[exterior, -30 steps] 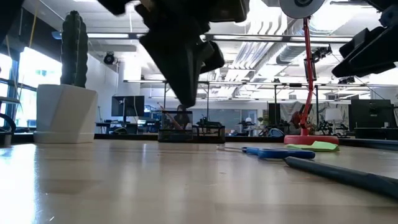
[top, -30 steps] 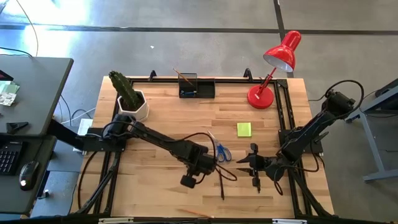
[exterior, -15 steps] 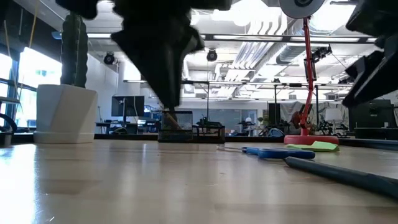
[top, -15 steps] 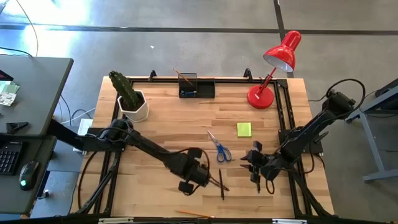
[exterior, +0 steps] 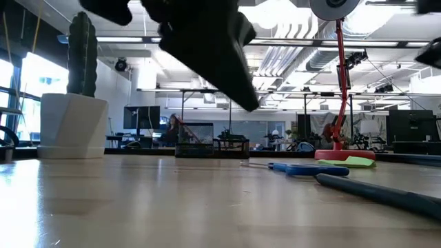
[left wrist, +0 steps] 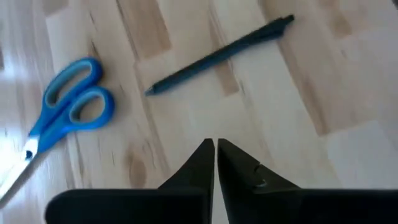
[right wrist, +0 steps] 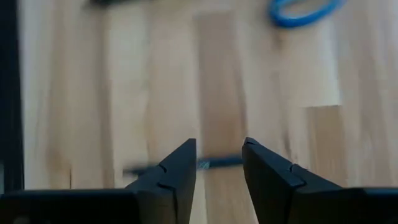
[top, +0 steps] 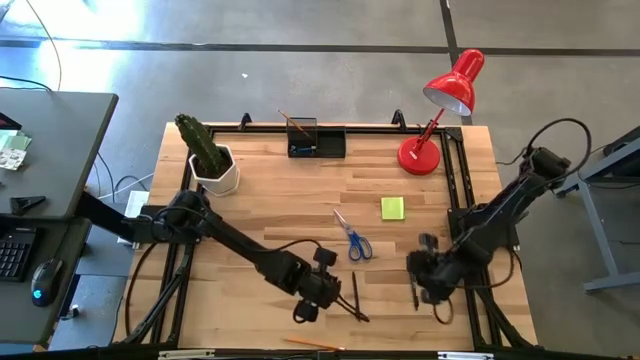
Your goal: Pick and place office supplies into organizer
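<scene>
High view: closed empty left gripper [left wrist: 216, 149] shifted nearer beside slim black pen [left wrist: 219, 55], blue-handled scissors [left wrist: 62, 118] untouched, right gripper [right wrist: 217, 152] parted over another pen, black compartmented organizer [top: 316, 138] far off.

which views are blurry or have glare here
Right wrist view: motion-smeared, the pen beyond the open right gripper only a streak. Low view: backlit, the left arm a dark silhouette. Left wrist view: fairly sharp on its pen, scissors soft. High view: sharp, mild floor glare.
</scene>
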Robot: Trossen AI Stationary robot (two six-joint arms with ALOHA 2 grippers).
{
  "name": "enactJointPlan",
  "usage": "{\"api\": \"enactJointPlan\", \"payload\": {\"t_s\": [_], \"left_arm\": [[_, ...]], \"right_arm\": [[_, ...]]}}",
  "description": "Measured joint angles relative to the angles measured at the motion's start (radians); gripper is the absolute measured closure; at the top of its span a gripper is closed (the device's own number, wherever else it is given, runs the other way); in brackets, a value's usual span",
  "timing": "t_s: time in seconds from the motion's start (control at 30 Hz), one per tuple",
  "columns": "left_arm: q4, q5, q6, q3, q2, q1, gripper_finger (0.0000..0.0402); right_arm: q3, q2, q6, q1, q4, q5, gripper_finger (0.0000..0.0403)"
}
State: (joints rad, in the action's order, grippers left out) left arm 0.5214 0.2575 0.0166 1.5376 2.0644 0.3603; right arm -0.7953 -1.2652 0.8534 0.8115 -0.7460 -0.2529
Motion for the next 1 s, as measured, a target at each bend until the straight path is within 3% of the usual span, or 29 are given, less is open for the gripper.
{"api": "enactJointPlan", "payload": {"t_s": [0.23,0.4,0.53,0.7,0.8,1.0], "left_arm": [[-0.076,-0.012,-0.053,-0.051,-0.028,0.000,0.0399],[-0.165,-0.039,-0.082,-0.097,-0.035,0.000,0.0397],[-0.177,-0.088,-0.072,-0.143,-0.069,0.003,0.0400],[0.056,-0.257,0.050,-0.135,-0.130,0.018,0.0385],[0.155,-0.269,0.117,-0.106,-0.135,0.053,0.0364],[0.184,-0.269,0.165,-0.080,-0.135,0.161,0.0315]], "right_arm": [[-0.028,-0.075,-0.445,0.065,-0.031,0.045,0.0279],[-0.054,-0.207,-0.610,0.057,-0.059,0.080,0.0279],[-0.107,-0.280,-0.623,0.059,-0.065,0.011,0.0279],[-0.185,-0.304,-0.583,0.051,-0.061,-0.031,0.0279],[-0.233,-0.302,-0.502,0.031,0.011,-0.086,0.0279],[-0.267,-0.330,-0.520,-0.002,0.325,-0.062,0.0279]]}}
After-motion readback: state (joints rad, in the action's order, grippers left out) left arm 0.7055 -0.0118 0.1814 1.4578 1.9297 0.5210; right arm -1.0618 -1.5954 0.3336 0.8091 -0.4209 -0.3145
